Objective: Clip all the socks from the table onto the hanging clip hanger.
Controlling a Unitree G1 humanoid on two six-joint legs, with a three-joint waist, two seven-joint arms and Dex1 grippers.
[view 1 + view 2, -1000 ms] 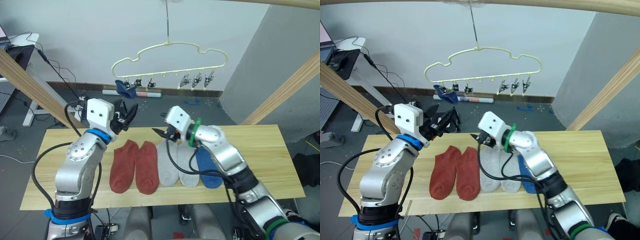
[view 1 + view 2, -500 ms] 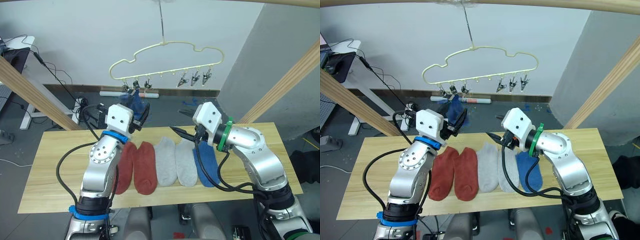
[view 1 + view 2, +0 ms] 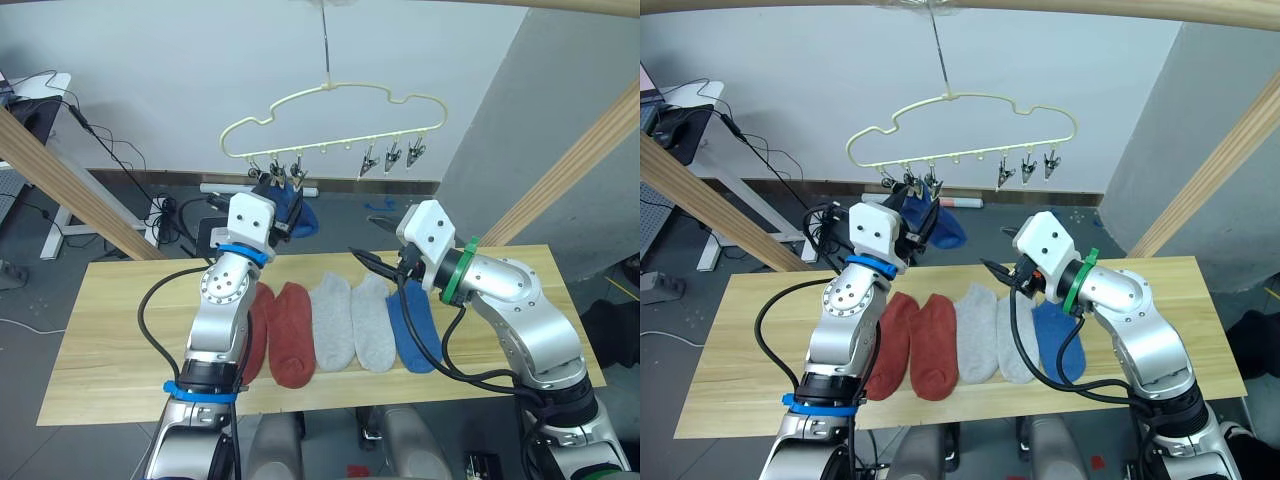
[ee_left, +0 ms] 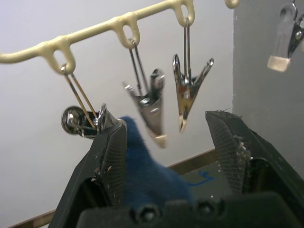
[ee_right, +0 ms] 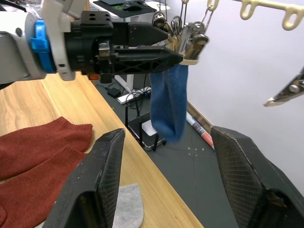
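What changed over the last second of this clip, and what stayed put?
The left hand shifted a little sideways by the clip hanger, now open around the hanging blue sock. The right hand drew back to the right, open. The five socks on the table stayed.

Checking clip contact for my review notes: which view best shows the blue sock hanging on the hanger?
The right wrist view: the hanging blue sock drops full-length from the clips. The left wrist view shows much of it below a clip, its lower part hidden by the gripper; the eye views show it partly hidden behind the left gripper.
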